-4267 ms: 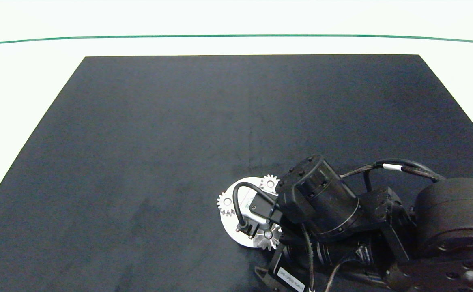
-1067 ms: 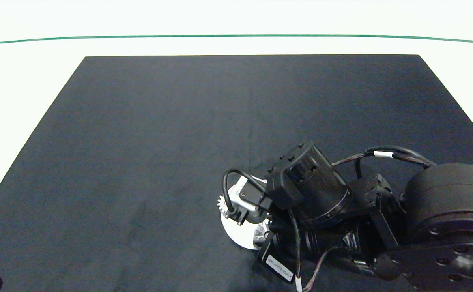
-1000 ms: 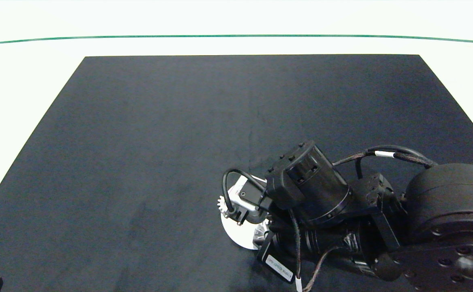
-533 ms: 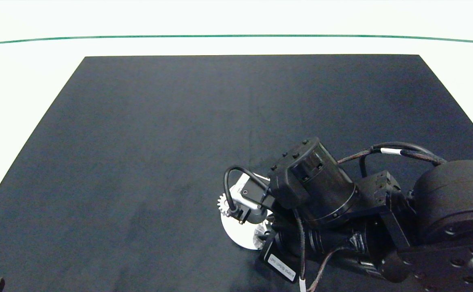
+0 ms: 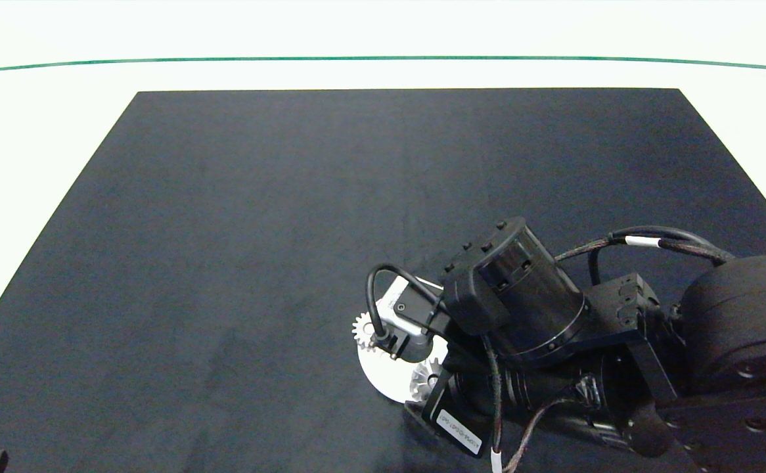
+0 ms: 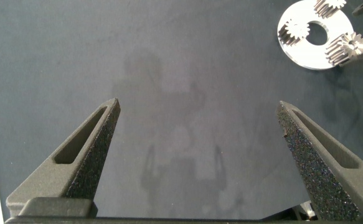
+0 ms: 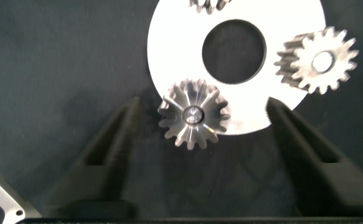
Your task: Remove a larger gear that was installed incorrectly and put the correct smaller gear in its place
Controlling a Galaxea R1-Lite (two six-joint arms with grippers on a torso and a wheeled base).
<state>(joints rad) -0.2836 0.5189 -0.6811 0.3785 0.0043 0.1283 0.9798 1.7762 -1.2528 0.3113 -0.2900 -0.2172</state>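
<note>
Silver gears on a round white plate, right hand point(image 7: 197, 124) above them.
Its fingers stand wide, either side of the larger gear point(image 7: 193, 116) at the plate point(image 7: 175, 50) edge on the black table point(image 5: 258, 217). Left hand point(image 6: 200, 155) gapes empty, well apart.

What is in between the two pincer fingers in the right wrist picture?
The shiny long-toothed larger gear sits between the open right pincer's fingers, at the round silver plate's edge; this shows in the right wrist view.

Black mat point(image 5: 258, 230) on white table point(image 5: 41, 118); silver disc point(image 5: 386, 374) on mat.
</note>
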